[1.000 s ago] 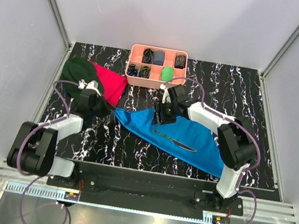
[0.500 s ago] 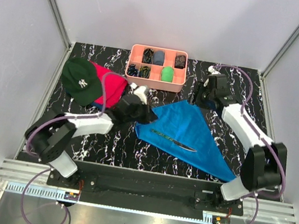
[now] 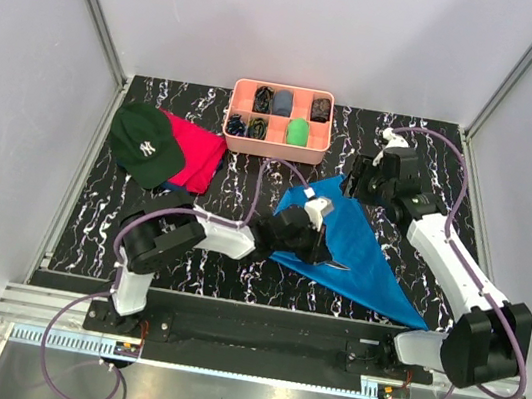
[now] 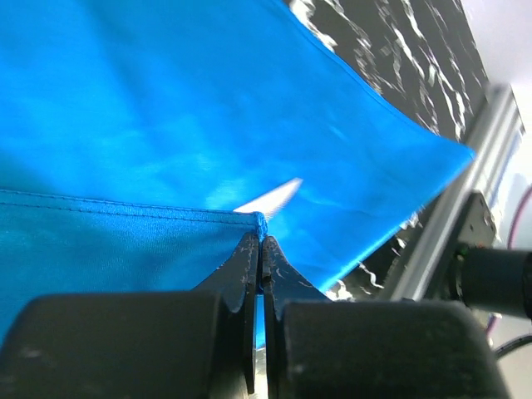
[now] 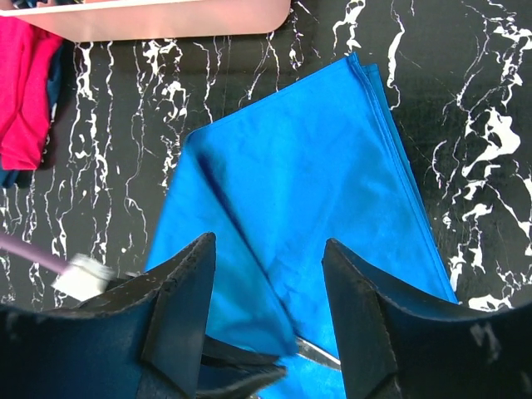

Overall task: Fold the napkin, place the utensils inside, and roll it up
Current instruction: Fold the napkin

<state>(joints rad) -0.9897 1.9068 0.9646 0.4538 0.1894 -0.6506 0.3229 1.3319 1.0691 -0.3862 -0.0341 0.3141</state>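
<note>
Since the earlier frame, our left gripper (image 4: 260,243) has carried one corner of the napkin (image 3: 363,256) inward, to a spot in front of the pink tray (image 3: 276,150). Its jaws are pinched tight on that hemmed corner. The napkin lies just in front of the tray, its long axis slanting from the tray toward the near right. Of the utensils (image 3: 340,266) only a tip shows, just past the pinched corner on the side away from the tray. We judge the left arm nearer to it, stretched low and far across. Our right gripper (image 5: 268,249) hovers over the napkin corner nearest the tray, jaws wide, holding nothing.
</note>
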